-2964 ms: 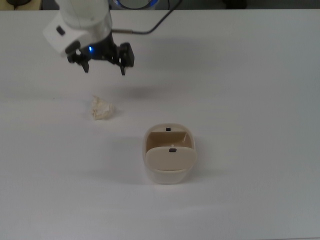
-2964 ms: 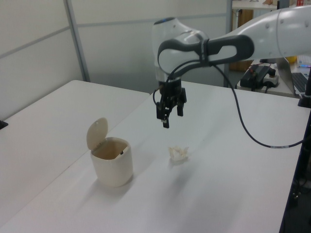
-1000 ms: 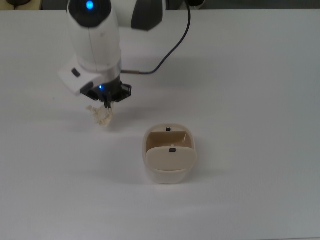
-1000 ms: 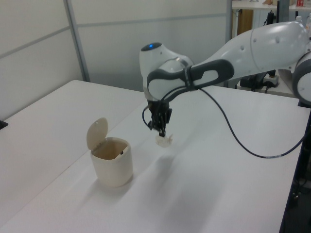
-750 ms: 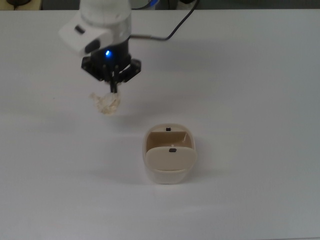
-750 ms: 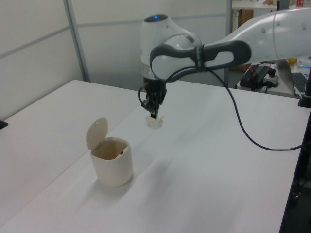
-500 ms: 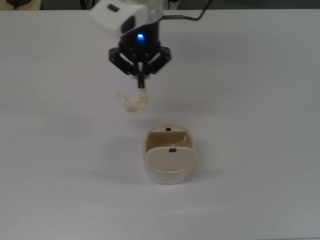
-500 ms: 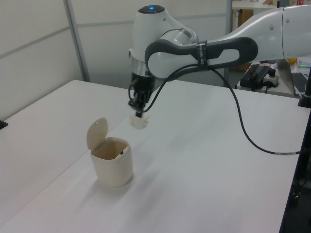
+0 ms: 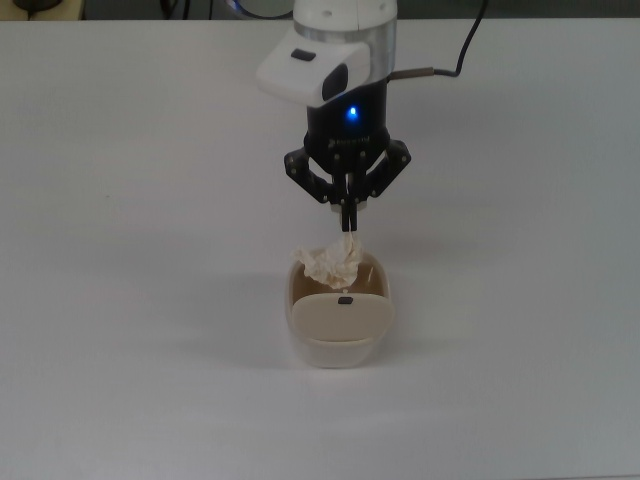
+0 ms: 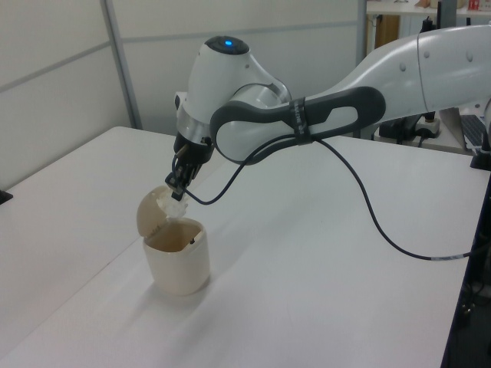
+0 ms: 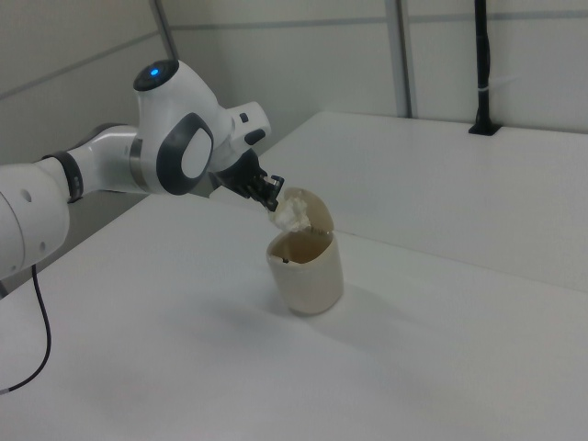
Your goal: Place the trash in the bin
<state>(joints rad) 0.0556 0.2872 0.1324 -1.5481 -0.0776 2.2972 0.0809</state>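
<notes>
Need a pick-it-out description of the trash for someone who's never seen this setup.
Start at the white table and find the only container on it, a cream-beige bin with its flap lid swung open. Just above its opening the arm's black hand pinches the trash: a crumpled off-white tissue wad, lumpy and wrinkled where the bin is smooth.

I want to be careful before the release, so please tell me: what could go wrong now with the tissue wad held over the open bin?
1. The trash hangs over the far edge of the bin, not its centre, so it might catch on the rim or fall outside.
2. The raised lid stands close beside the gripper; lowering further could knock it.
3. Light tissue may cling to the fingers.
</notes>
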